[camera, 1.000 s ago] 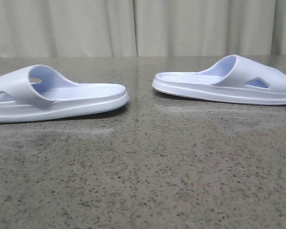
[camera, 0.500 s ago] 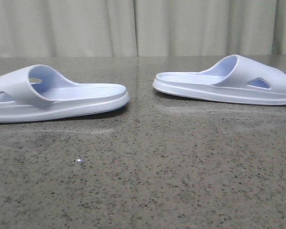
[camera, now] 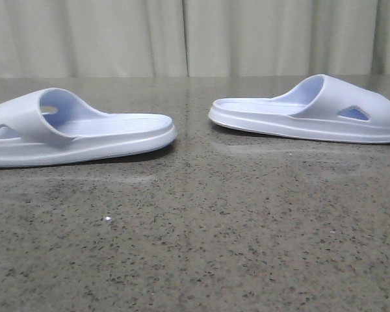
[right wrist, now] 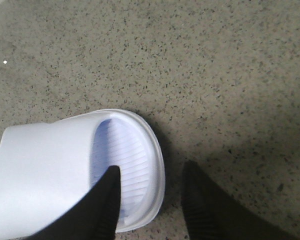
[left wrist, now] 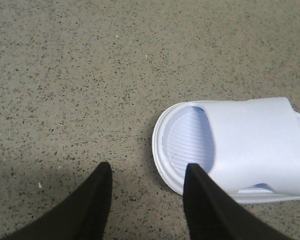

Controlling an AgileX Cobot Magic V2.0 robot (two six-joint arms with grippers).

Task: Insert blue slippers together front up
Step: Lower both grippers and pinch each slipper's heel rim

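Two pale lavender-blue slippers lie soles down on the table, apart, heels toward each other. The left slipper [camera: 84, 133] sits at the left of the front view and the right slipper [camera: 299, 117] at the right. Neither gripper shows in the front view. In the left wrist view my left gripper [left wrist: 148, 166] is open and empty above the table, one finger beside the toe end of the left slipper [left wrist: 250, 140]. In the right wrist view my right gripper [right wrist: 152, 166] is open, with the toe rim of the right slipper [right wrist: 45, 165] between its fingers, one finger over the footbed.
The slippers lie on a dark speckled stone table [camera: 201, 247]. A pale curtain [camera: 182, 39] hangs behind its far edge. A gap of bare table separates the two heels.
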